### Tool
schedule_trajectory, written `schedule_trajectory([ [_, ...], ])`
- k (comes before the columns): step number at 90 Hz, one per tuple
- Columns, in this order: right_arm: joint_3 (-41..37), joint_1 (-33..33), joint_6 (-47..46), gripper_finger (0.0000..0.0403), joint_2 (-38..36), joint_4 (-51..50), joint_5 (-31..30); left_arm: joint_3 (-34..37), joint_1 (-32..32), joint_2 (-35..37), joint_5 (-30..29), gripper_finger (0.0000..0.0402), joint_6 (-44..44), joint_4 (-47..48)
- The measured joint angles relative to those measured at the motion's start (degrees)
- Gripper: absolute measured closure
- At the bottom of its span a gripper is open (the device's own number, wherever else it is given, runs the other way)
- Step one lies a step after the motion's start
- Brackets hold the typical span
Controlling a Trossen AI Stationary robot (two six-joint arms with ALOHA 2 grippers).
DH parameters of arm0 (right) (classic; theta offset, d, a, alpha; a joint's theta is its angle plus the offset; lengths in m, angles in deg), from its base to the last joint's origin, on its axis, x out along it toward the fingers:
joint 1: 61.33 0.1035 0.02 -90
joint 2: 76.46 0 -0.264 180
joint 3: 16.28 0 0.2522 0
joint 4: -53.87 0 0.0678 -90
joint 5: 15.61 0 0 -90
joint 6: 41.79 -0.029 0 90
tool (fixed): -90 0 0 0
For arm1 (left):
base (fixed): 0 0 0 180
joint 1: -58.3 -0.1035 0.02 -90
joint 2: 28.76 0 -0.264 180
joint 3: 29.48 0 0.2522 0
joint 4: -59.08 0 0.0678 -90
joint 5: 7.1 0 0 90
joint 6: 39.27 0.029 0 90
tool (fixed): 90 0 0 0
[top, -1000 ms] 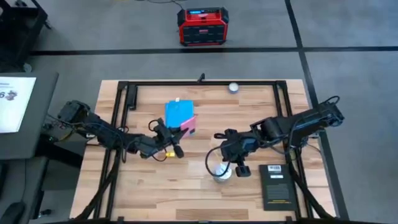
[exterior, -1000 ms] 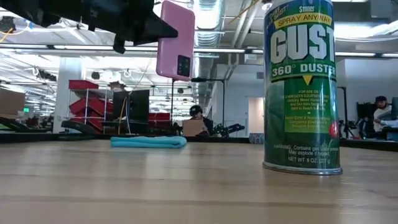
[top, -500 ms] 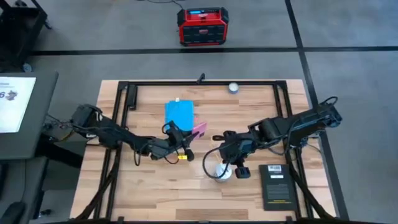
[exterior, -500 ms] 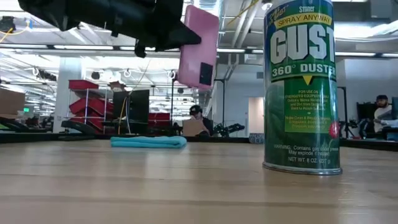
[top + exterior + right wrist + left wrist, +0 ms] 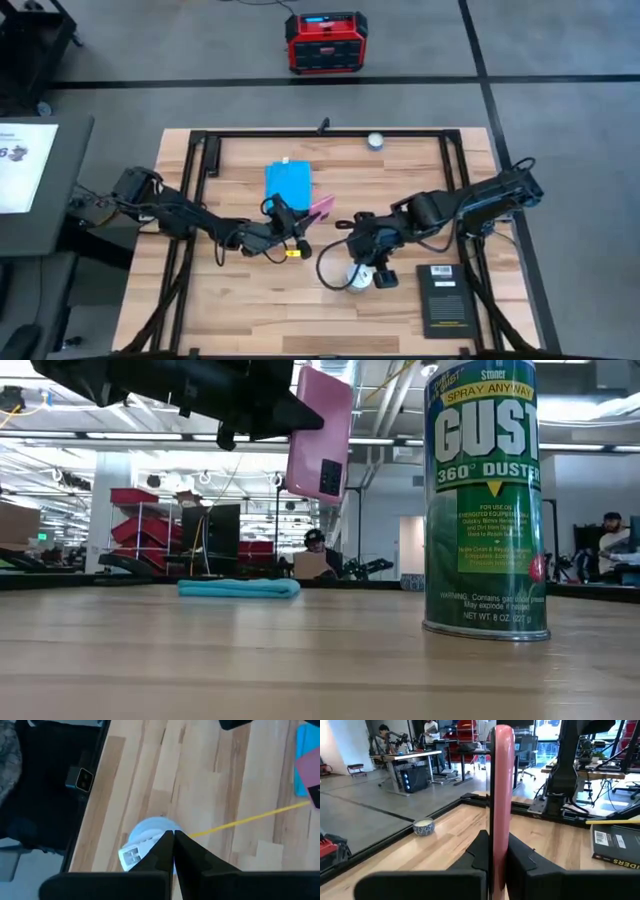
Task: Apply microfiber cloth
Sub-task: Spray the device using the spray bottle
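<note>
Microfiber cloth (image 5: 287,181), one flat bright blue rectangle with a small white tag on its upper edge, lies in the upper middle of the high view. One left gripper (image 5: 291,218) is clamped on one pink-backed phone (image 5: 320,206) held upright just lower right of the cloth. One right gripper (image 5: 372,270), fingers pressed together and empty, hangs over one green duster can (image 5: 485,500).

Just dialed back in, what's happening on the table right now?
The left gripper holds the pink-backed phone on edge, lifted above the wooden table, its fingers clamped on the phone's sides. The flat bright blue microfiber cloth lies untouched on the table just beyond it. The right gripper hangs shut over the top of the green duster spray can, which stands upright. A black booklet with a white label lies near the right arm.
</note>
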Motion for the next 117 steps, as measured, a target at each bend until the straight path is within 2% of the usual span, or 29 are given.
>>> schedule_trajectory([
  [117, 0.0, 0.0, 0.4, 0.0403, 1.6, -1.0, -0.3, -0.3, 1.9, 0.0, -1.2, 0.0398, -2.5, 1.0],
])
